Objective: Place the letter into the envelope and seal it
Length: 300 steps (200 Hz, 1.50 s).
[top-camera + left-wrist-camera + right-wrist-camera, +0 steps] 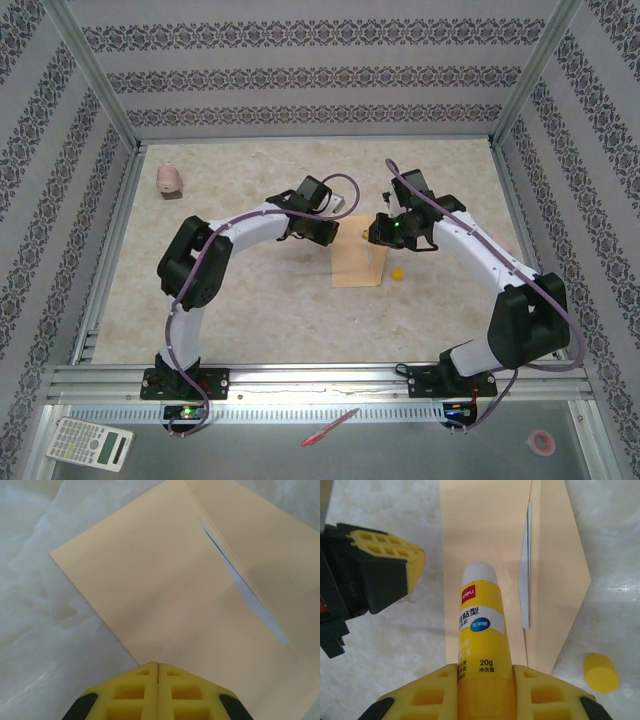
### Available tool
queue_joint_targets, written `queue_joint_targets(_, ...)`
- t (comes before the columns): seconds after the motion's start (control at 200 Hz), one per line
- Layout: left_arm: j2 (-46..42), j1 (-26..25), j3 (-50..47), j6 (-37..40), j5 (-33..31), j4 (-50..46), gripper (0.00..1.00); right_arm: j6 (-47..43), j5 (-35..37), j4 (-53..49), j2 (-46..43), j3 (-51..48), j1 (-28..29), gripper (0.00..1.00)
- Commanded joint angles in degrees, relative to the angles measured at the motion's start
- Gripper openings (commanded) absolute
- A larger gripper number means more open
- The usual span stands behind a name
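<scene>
Envelope (358,262): one, tan, lying flat near the middle of the table (250,320), its pointed flap (565,575) folded out flat to one side. One letter (526,580) sits inside it; just a thin pale strip of it shows along the mouth by the flap fold.

Two end effectors meet over the envelope's far end. The left end effector (158,680), coming in from 10 o'clock, has its yellow fingers pressed fully together with nothing between them, their tips over the envelope's edge; whether they touch the paper cannot be told. The right end effector (482,672), coming in from 2 o'clock, is closed around one yellow glue stick (480,625), whose uncapped white tip points across the envelope body beside the mouth.

One yellow cap (397,272) lies on the table at 4 o'clock from the envelope, just beside its edge. One pink object (170,180) sits well apart at 10 o'clock.

Beyond the near rail (320,380) lie one calculator (90,443) at 7 o'clock, one red pen (330,427) at 6 o'clock and one red ring (541,442) at 5 o'clock.

Bare table stretches toward 9 and 6 o'clock; metal frame posts and patterned walls bound the far and side edges.
</scene>
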Motion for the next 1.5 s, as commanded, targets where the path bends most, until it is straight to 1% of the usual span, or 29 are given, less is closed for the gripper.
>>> queue_joint_targets(0.0, 1.7, -0.7, 2.5, -1.6, -0.6, 3.3, 0.0, -1.7, -1.3, -2.0, 2.1, 2.8, -0.4, 0.14)
queue_joint_targets(0.135, 3.0, -0.7, 2.6, -1.9, -1.3, 5.3, 0.0, -2.6, -1.9, -3.0, 4.5, 4.0, -0.5, 0.14)
queue_joint_targets(0.595, 7.1, -0.7, 4.7, -1.0, -4.6, 4.8, 0.0, -4.8, -1.7, -6.5, 10.3, 6.8, -0.9, 0.13)
queue_joint_targets(0.849, 9.1, -0.7, 4.5, -1.1, -4.6, 4.8, 0.0, -5.2, -2.1, -7.4, 11.3, 6.7, -1.2, 0.12)
queue_joint_targets(1.119, 9.2, -0.7, 3.8, -1.6, -4.9, 4.2, 0.0, -5.1, -3.1, -7.2, 12.5, 6.0, -1.1, 0.11)
queue_joint_targets(1.494, 8.9, -0.7, 1.9, -3.5, -4.1, 4.2, 0.0, -5.6, -0.9, -7.5, 14.9, 5.9, -1.2, 0.1)
